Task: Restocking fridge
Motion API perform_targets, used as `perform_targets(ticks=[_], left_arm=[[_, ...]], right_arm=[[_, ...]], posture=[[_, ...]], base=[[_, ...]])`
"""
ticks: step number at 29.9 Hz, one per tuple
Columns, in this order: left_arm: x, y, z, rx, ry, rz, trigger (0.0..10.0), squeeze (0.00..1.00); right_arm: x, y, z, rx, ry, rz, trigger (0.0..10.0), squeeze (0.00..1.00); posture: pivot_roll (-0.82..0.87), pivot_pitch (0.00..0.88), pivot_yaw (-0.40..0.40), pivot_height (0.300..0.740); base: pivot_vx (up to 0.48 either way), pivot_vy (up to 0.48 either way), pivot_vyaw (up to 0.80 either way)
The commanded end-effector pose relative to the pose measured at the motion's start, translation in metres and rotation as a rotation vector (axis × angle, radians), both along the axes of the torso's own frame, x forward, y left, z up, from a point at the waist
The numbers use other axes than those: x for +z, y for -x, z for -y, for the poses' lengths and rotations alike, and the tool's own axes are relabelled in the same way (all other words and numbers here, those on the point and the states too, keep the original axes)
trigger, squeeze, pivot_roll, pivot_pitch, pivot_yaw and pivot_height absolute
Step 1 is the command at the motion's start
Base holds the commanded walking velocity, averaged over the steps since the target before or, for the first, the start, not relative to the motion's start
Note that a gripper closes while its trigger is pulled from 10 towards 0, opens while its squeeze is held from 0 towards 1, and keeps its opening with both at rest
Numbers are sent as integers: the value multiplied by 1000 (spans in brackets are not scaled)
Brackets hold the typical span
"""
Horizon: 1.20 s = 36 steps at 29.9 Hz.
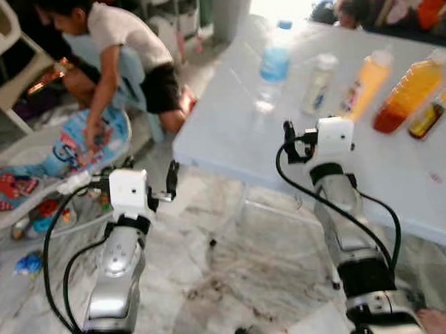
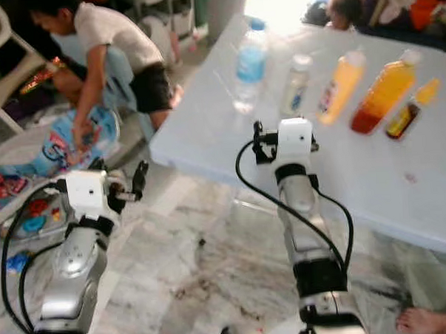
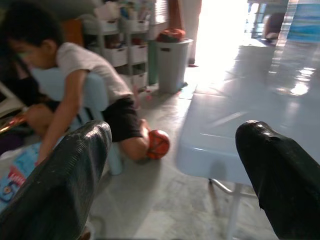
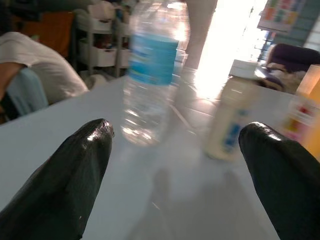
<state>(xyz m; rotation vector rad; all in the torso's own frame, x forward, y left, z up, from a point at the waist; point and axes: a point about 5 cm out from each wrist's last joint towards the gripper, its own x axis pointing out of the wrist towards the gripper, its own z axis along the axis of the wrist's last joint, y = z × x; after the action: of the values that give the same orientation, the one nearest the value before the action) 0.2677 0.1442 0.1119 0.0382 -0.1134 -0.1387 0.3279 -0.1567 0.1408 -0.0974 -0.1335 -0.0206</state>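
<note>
A blurred water bottle [image 4: 152, 70] stands on the white table [image 4: 60, 135] ahead of the right gripper [image 4: 175, 150], its cap cut off; a white bottle [image 4: 231, 112] sits nearer the other finger; fingers spread, empty; the left gripper [image 3: 172, 165], likewise open, faces a crouching person [image 3: 75, 95] beyond the table's corner.

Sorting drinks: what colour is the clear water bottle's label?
Light blue label on the clear water bottle; right wrist view shows best.
</note>
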Motion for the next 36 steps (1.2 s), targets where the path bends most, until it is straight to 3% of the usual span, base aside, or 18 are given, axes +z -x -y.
perform_targets(ticks=[1,10,28,29,30,31,32,36], left_arm=[[0,0,-3,11,-4,-1,10000,0],[0,-1,-1,14,7,-2,10000,0],[1,0,1,7,9,5,10000,0],[1,0,1,3,9,5,10000,0],[1,0,1,2,10,5,10000,0],[1,0,1,1,10,5,10000,0],[1,0,1,0,10,5,10000,0],[1,0,2,-3,8,5,10000,0]], right_arm=[[5,-2,-3,13,-6,20,10000,0],[6,-1,-6,37,3,31,10000,0],[21,-4,-13,45,38,98,10000,0],[23,-5,-14,41,47,110,10000,90],[25,-6,-14,38,47,116,10000,741],[25,-7,-14,36,47,119,10000,741],[28,-8,-14,33,51,129,10000,1000],[34,-12,-18,27,61,153,10000,1000]], posture=[[17,82,-48,740],[15,83,-53,740],[19,90,-55,740],[19,91,-55,740],[20,92,-54,740],[20,92,-54,740],[21,93,-54,740],[23,94,-54,740]], base=[[472,0,0],[427,86,0],[0,0,0],[0,0,0],[0,0,0],[0,0,0],[0,0,0],[0,0,0]])
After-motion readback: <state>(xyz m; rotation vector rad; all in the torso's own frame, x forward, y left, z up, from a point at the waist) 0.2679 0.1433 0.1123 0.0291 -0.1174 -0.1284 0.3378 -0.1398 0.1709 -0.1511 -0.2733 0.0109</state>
